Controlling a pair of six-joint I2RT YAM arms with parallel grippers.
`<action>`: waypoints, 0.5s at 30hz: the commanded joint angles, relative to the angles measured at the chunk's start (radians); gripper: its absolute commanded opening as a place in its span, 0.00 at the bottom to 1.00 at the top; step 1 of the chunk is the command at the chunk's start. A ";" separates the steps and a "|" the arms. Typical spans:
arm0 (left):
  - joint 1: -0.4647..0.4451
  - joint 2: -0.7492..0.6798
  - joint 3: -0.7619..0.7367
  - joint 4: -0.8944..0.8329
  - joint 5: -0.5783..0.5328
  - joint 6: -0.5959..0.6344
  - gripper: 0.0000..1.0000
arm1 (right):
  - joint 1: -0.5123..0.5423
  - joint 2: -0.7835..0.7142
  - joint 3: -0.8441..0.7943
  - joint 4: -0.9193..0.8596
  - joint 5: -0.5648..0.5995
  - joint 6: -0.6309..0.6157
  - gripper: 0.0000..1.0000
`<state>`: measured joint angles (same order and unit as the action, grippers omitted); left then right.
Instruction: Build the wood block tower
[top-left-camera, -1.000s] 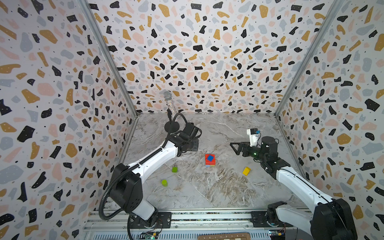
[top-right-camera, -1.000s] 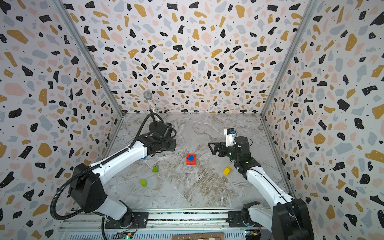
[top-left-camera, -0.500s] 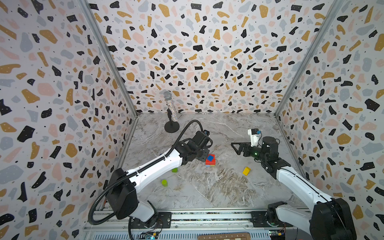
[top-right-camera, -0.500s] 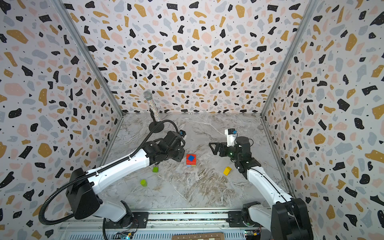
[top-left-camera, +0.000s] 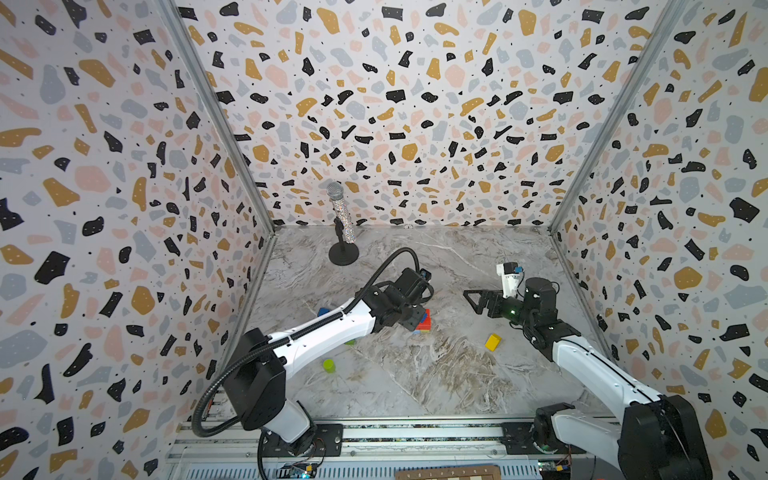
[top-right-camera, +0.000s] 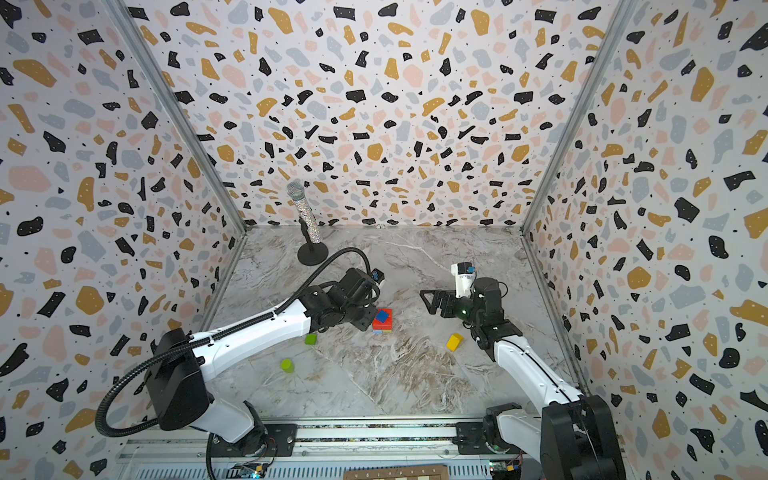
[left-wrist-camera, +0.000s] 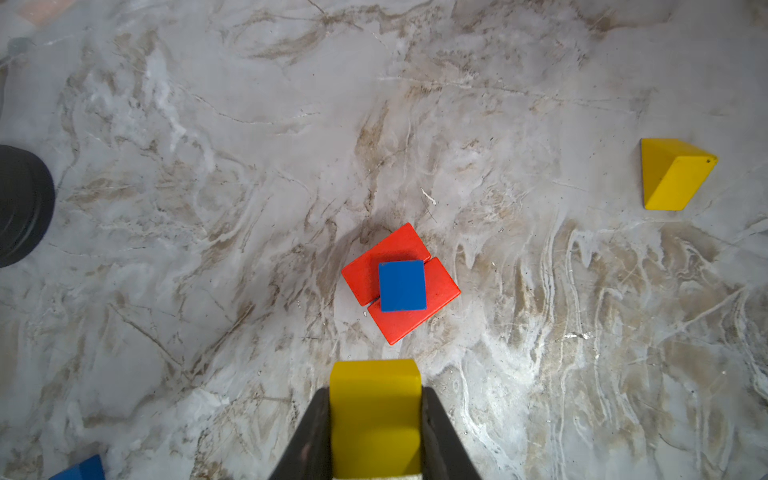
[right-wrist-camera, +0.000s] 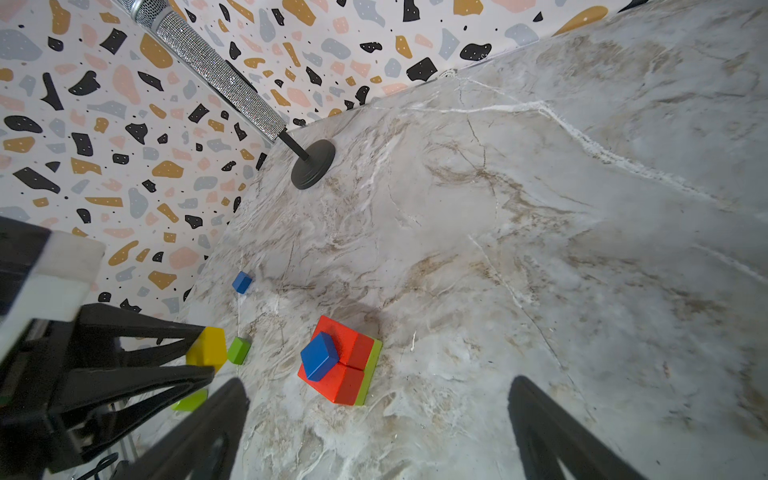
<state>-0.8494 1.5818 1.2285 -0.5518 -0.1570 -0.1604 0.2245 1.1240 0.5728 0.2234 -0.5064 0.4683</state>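
Observation:
The tower (top-left-camera: 422, 323) (top-right-camera: 382, 320) stands mid-floor: a lime base, two red bricks and a blue cube (left-wrist-camera: 402, 285) on top, also in the right wrist view (right-wrist-camera: 337, 362). My left gripper (left-wrist-camera: 376, 390) is shut on a yellow block (left-wrist-camera: 375, 419) and hovers just beside the tower on its left (top-right-camera: 362, 319). The right wrist view shows that yellow block (right-wrist-camera: 206, 348) between the black fingers. My right gripper (top-left-camera: 472, 297) (right-wrist-camera: 378, 386) is open and empty, raised to the right of the tower.
A yellow wedge (top-left-camera: 493, 342) (left-wrist-camera: 673, 174) lies right of the tower. A lime cylinder (top-right-camera: 286, 365), a green cube (top-right-camera: 310, 339) and a blue cube (right-wrist-camera: 242, 282) lie to the left. The glittery microphone (top-left-camera: 343, 224) stands at the back left.
My left arm has swung from the back left near the microphone stand across to the tower, carrying the yellow block. The right arm has stayed put.

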 joint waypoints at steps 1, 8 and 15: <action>-0.012 0.031 0.017 0.022 0.014 0.018 0.28 | -0.004 -0.007 -0.008 0.036 -0.020 0.009 0.99; -0.015 0.106 0.064 0.015 0.018 0.006 0.28 | -0.004 -0.011 -0.021 0.054 -0.031 0.022 0.99; -0.016 0.150 0.082 0.031 0.043 -0.005 0.28 | -0.004 -0.014 -0.036 0.074 -0.040 0.029 0.99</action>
<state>-0.8604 1.7191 1.2739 -0.5377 -0.1329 -0.1604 0.2241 1.1240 0.5373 0.2649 -0.5316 0.4896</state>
